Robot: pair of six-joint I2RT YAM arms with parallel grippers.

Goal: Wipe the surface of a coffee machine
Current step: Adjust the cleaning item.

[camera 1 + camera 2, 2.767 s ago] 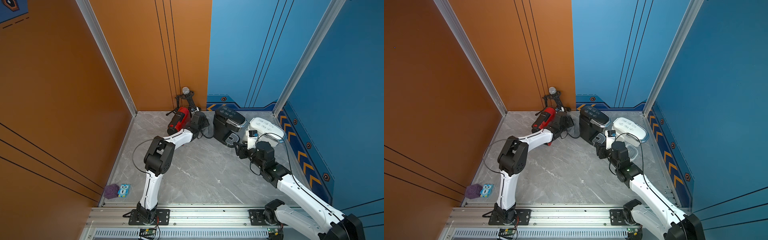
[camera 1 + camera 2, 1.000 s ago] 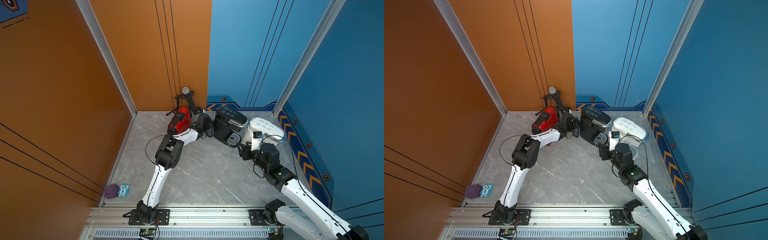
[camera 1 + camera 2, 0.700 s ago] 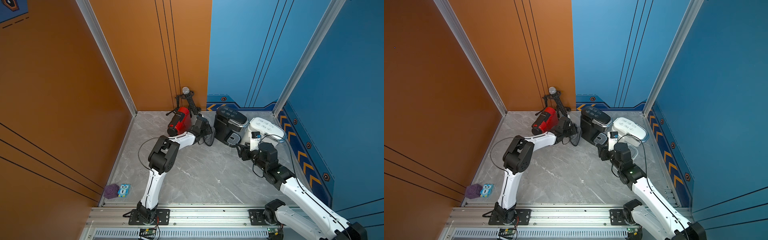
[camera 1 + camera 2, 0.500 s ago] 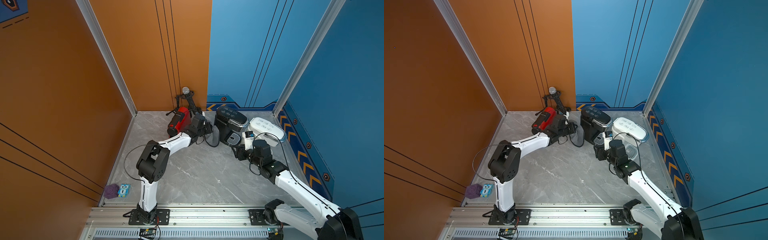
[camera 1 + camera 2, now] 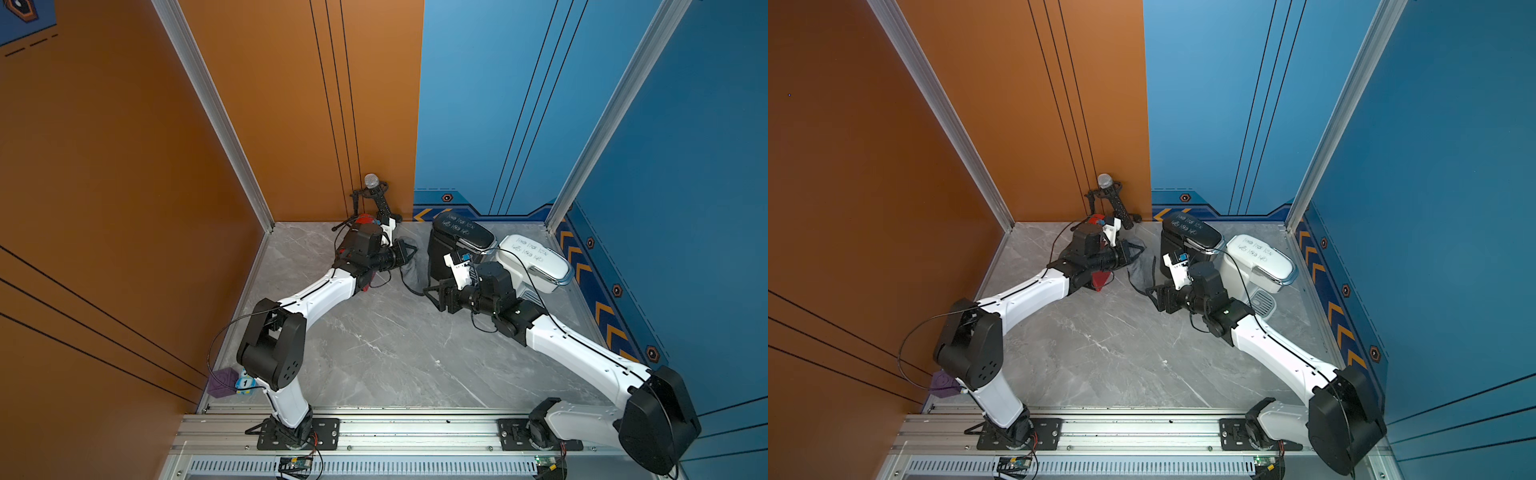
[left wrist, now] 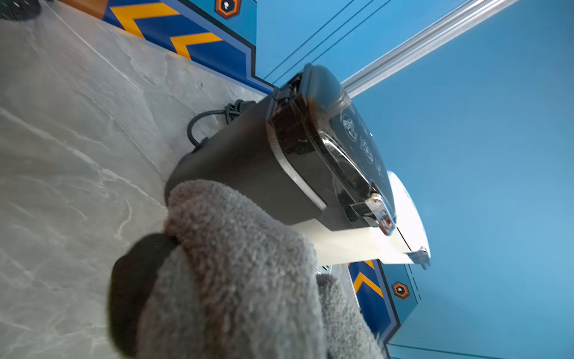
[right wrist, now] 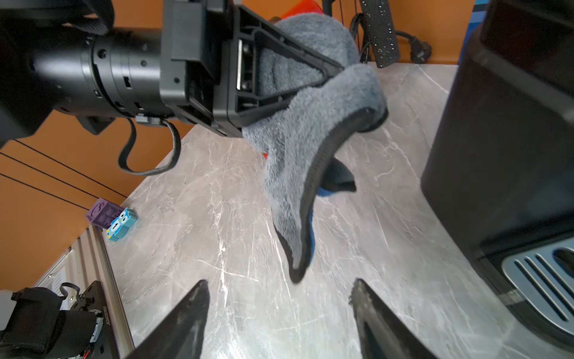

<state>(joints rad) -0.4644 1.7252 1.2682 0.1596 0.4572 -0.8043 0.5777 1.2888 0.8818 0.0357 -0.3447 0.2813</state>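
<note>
Right wrist view: the left gripper [image 7: 330, 74] has its fingers pressed together on a fold of the grey terry cloth [image 7: 295, 161] (dark hem, a bit of blue on the underside). The rest of the cloth hangs down. I cannot tell whether its low corner touches the surface. The right gripper [image 7: 279, 289] points at that hanging corner with its fingers spread wide and nothing between them.

The black plastic coffee machine [image 7: 497, 124] stands upright just right of the cloth, with a narrow strip of bare surface between them. Its ribbed metal drip tray [image 7: 534, 273] faces the near side. In both top views the machine sits far centre [image 5: 444, 253] [image 5: 1183, 237], with white handwriting on its glossy lid. The white coffee machine [image 5: 532, 262] stands close against its right side.

Surface: a grey marble-look table top [image 5: 374, 353] with pale veins, and fine scratches in the wrist close-up. An aluminium rail [image 5: 415, 432] along the near edge carries both arm bases.

Room: orange wall panels [image 5: 124, 166] on the left and far left, and blue wall panels [image 5: 685, 166] on the far right and right. Thin dark lines run down both. Aluminium posts stand at the corners, and a skirting of orange chevrons runs under the blue.

- Far left corner: a red coffee machine [image 5: 1100, 280], mostly hidden under the left arm, with a black microphone on a small stand [image 5: 372, 181] behind it.
- Near left edge: a purple block [image 7: 102, 213] touching a blue owl toy [image 7: 121, 224].
</note>
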